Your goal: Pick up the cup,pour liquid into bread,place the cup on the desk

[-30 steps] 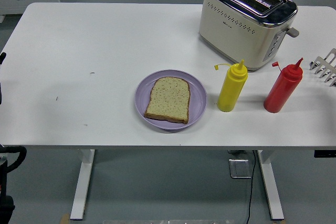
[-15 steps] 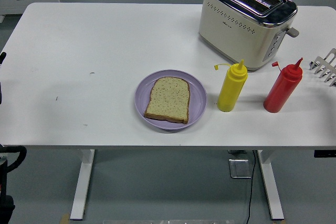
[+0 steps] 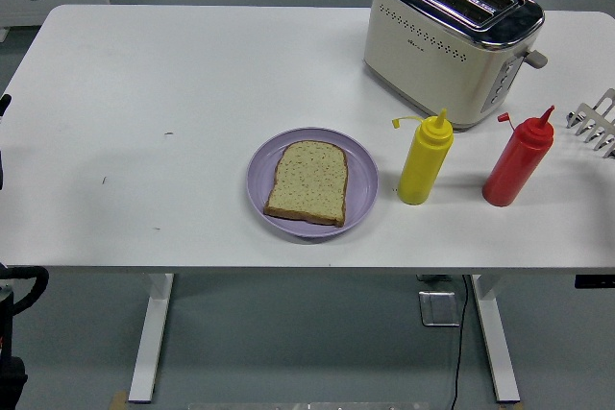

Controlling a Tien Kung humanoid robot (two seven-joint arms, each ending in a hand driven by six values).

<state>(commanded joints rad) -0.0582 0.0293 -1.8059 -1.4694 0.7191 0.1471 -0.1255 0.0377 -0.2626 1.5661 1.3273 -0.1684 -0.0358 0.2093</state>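
Nothing has moved since earlier: bread (image 3: 307, 181) on purple plate (image 3: 262, 168) at frame center, yellow bottle (image 3: 424, 160) and red bottle (image 3: 518, 159) to its right. My hands are out of frame, grip unknown.

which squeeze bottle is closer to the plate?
The yellow squeeze bottle, standing just right of the purple plate. The red squeeze bottle stands farther right, beyond the yellow one, in front of the toaster.

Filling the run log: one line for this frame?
hands: not visible | bread on purple plate | yellow bottle, red bottle upright, untouched | toaster behind
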